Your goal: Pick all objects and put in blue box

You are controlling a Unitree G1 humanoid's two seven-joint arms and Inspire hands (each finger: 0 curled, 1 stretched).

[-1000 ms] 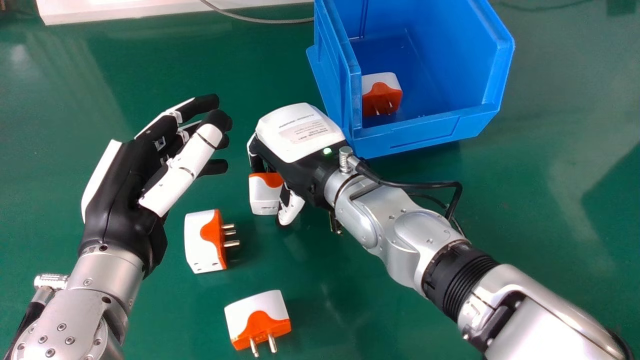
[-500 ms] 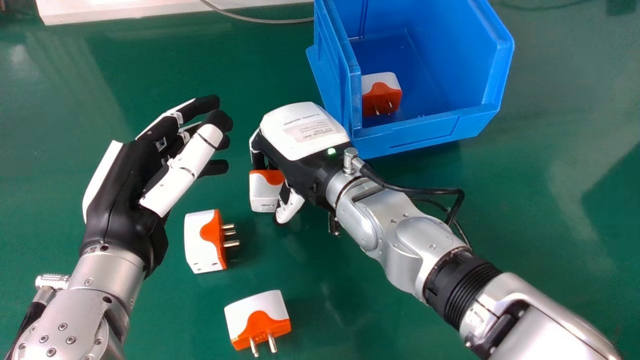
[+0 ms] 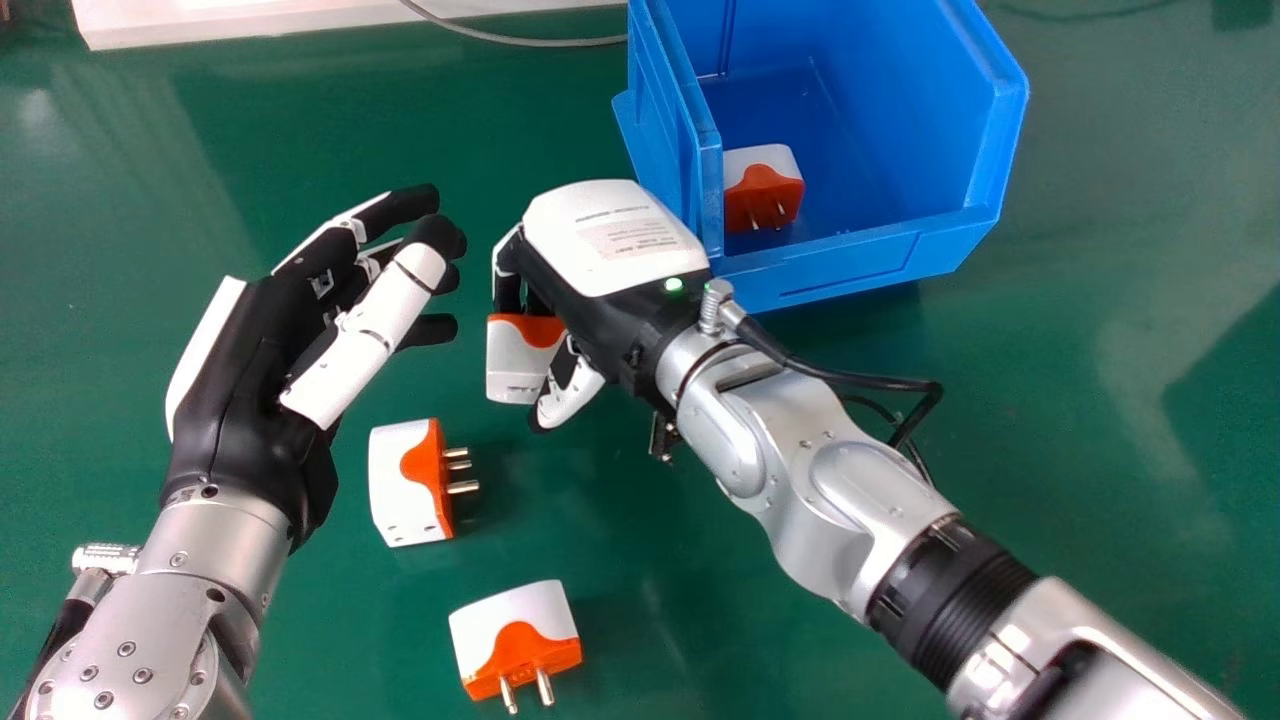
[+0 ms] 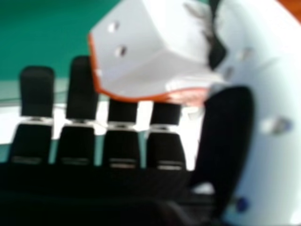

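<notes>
In the head view, my right hand point(image 3: 610, 245) is beside the blue box's left wall, its fingers and thumb curled round a white and orange plug point(image 3: 520, 365). The right hand view has this plug point(image 4: 141, 52) between the fingers and thumb of my right hand point(image 4: 235, 127). My left hand point(image 3: 255, 370) stays at the left, open and holding nothing. One plug point(image 3: 405, 485) lies right of its wrist with pins pointing right; another plug point(image 3: 515, 635) is nearer the bottom edge. Inside the blue box point(image 3: 850, 265) rests one more plug point(image 3: 762, 190).
Green tabletop point(image 3: 1050, 420) surrounds the box. A white ledge point(image 3: 250, 20) runs along the far left edge, with a grey cable point(image 3: 520, 41) beside it. My right forearm point(image 3: 830, 490) crosses the table from the lower right.
My right hand has moved up and slightly away from the two loose plugs, carrying its plug along. The left hand has barely shifted.
</notes>
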